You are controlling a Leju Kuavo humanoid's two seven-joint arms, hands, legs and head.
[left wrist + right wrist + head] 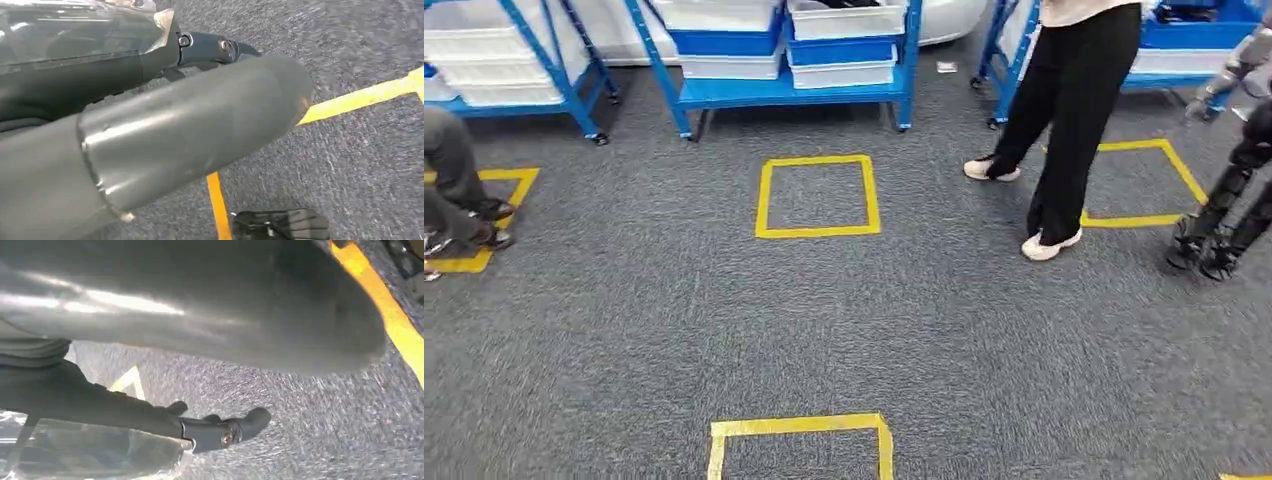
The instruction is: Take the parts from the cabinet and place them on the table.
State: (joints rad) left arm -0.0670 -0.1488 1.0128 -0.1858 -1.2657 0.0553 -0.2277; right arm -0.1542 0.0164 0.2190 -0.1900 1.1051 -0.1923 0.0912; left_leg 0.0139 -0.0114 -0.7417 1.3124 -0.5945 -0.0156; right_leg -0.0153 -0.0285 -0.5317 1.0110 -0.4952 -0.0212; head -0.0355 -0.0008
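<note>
Cabinet = blue rack at the far side of the grey carpet, centre-left in our head view, loaded with white bins and blue bins. The top right white bin has something dark in it; it's too small for us to call it parts. More blue racks stand far left and far right. A yellow tape square lies on the floor in front of the cabinet, another lies near us, and a third is on the right. A person in black trousers stands between the cabinet and the right square, with one shoe just beside its tape. Another robot's dark legs are at the far right edge. Someone's legs and shoes are at the left edge. Left hand hangs over carpet and a yellow tape line, with a dark finger stretched out beside a clear glossy sheet. It's open and grips nothing. Right hand is likewise over carpet and tape, with a dark finger next to a clear sheet; it's open and grips nothing either.
</note>
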